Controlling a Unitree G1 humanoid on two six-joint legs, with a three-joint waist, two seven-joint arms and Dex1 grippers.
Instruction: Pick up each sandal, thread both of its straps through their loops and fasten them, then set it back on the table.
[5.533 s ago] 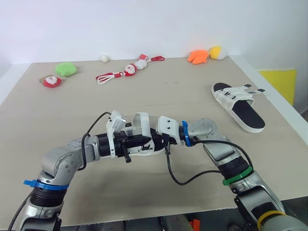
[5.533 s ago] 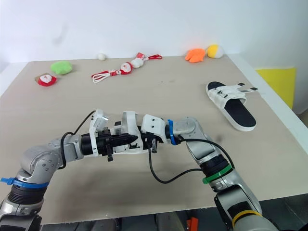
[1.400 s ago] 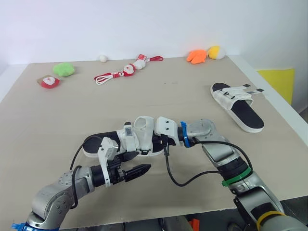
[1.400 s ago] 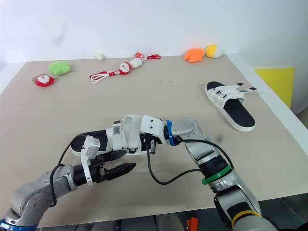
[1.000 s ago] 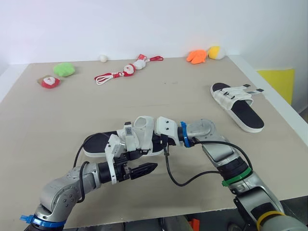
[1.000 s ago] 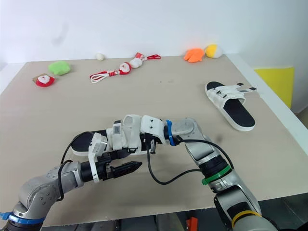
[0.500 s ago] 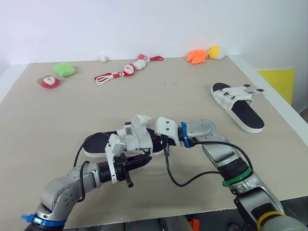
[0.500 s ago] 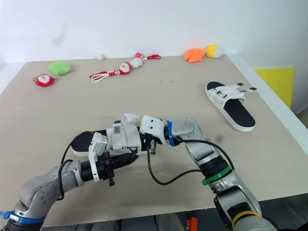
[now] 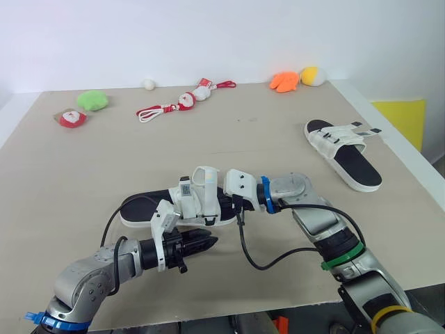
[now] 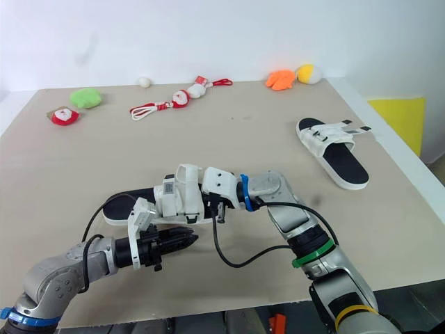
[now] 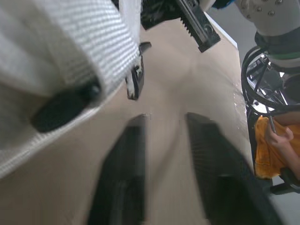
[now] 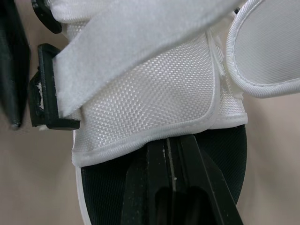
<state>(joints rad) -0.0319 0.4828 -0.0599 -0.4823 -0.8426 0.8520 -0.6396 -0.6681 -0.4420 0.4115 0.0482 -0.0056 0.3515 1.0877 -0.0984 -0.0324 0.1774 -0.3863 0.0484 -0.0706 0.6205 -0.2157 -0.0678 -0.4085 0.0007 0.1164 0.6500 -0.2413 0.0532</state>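
Observation:
A white sandal (image 9: 182, 203) with a black footbed lies on the table in front of me. My right gripper (image 9: 222, 206) is shut over its footbed from the right, just under the white mesh upper (image 12: 150, 93). In the right wrist view a white strap (image 12: 140, 33) runs past a black buckle loop (image 12: 44, 96). My left gripper (image 9: 203, 241) hovers just in front of the sandal, open, with only bare table between its fingers (image 11: 124, 159). The second sandal (image 9: 344, 153) lies at the right side of the table, its straps loose.
Small soft toys line the far edge: a green one (image 9: 95, 99), a red and white one (image 9: 71, 117), a figure on a red cord (image 9: 182, 102), an orange one (image 9: 285, 81) and a yellow one (image 9: 314, 75). My right arm's black cable (image 9: 278, 254) loops over the table.
My left gripper has drawn back a little from the sandal's near side toward the front edge, and its fingers now stand apart. The right gripper and the sandal have stayed put.

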